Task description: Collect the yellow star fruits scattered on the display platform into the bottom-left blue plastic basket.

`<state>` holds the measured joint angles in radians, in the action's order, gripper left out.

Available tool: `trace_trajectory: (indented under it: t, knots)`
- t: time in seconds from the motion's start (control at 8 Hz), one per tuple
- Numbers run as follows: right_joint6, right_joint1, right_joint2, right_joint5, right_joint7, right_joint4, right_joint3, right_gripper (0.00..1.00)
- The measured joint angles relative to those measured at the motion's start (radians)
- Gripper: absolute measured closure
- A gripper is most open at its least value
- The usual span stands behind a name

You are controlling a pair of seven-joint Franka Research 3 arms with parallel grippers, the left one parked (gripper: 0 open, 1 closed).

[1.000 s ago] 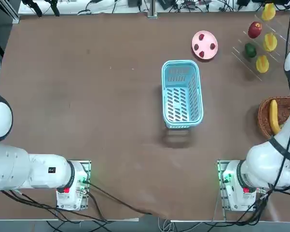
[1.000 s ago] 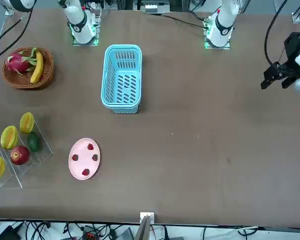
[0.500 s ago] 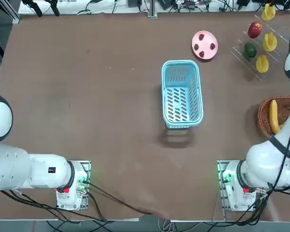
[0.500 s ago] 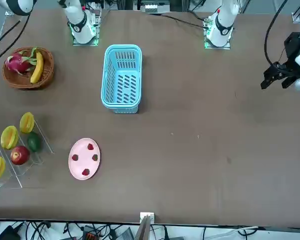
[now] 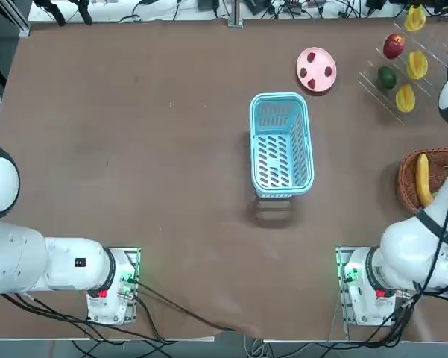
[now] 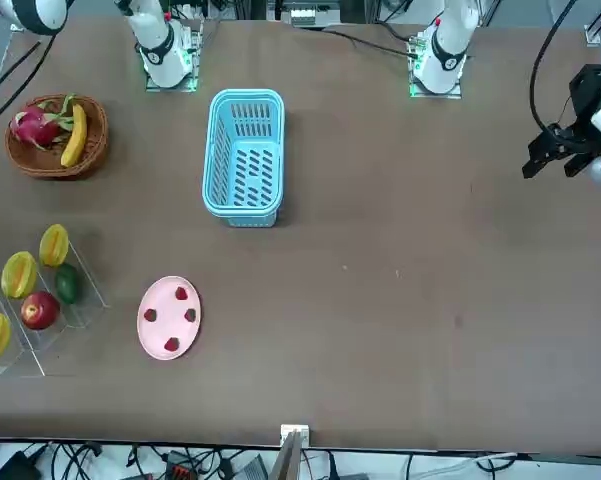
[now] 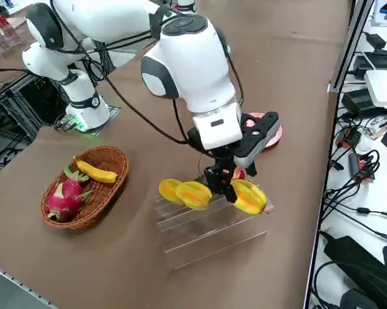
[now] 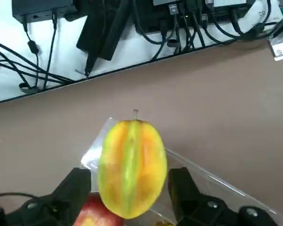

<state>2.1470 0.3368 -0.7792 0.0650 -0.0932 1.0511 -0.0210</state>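
Observation:
Three yellow star fruits (image 5: 415, 16) (image 5: 417, 65) (image 5: 405, 98) rest on the clear display platform (image 5: 376, 83) at the table's far right corner. In the side view my right gripper (image 7: 226, 180) hangs low over the platform (image 7: 206, 235), by the star fruit (image 7: 249, 196) nearest the table edge. In the wrist view the gripper (image 8: 132, 190) is open, and a star fruit (image 8: 132, 167) stands between its dark fingers (image 8: 75, 190), apart from both. The light blue plastic basket (image 5: 307, 149) stands empty at mid-table, also visible in the front view (image 6: 245, 98).
A red apple (image 5: 393, 46) and a green fruit (image 5: 387, 77) share the platform. A wicker basket (image 5: 407, 183) with a banana and a dragon fruit sits nearer my base. A pink plate (image 5: 317, 69) with small red berries lies beside the platform. Cables run beyond the table's edge.

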Motion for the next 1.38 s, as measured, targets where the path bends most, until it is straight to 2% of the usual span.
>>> trace_trajectory:
  t: [0.62, 0.88, 1.0, 1.25, 1.38]
  knots:
    - [0.026, 0.002, -0.022, 0.001, 0.001, 0.0, 0.003, 0.03]
    - [0.026, 0.002, -0.028, 0.006, 0.002, 0.0, 0.003, 0.11]
    - [0.026, 0.003, -0.028, 0.019, 0.003, 0.0, 0.003, 0.19]
    - [0.024, 0.005, -0.029, 0.061, 0.007, -0.001, 0.002, 0.6]
    - [0.021, 0.008, -0.028, 0.066, 0.009, -0.004, 0.002, 0.76]
